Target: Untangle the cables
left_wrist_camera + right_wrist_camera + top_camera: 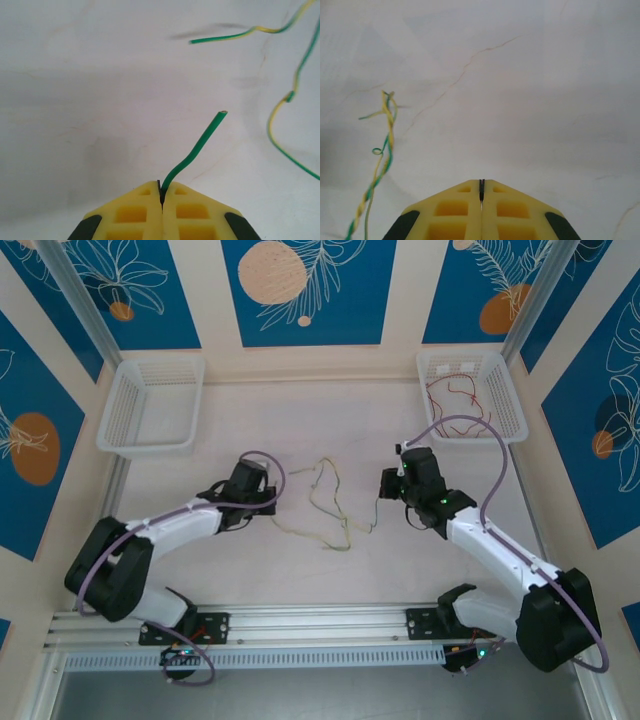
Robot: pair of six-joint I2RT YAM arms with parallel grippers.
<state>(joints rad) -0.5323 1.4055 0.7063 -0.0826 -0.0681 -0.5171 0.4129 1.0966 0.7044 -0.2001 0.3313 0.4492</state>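
Spread loosely across the middle of the worktop (300, 580) in the top view: the green and pale yellow cables (325, 508), looping and crossing toward the lower centre. Apart from them, a red cable (455, 395) in the basket (512, 400) at the upper right. In the left wrist view, one green end (192, 152) rising from the seam of the left fingers (175, 202), pressed fully together on it, with a green-and-yellow run (295, 82) curving down the right edge of the frame. In the right wrist view, the right fingers (495, 200) likewise closed tight, perhaps on a strand, perhaps on nothing; cannot tell, with no wire poking out past the tips. At the lower left there, a twisted green-and-yellow pair (382, 150). Likely risks from here: a sideways pull on crossed strands, tightening the twist into a knot rather than freeing it; the short, slick end slipping out of the pinch under tension; the whole limp bundle dragging along as one, for want of a visible anchor on the far side.
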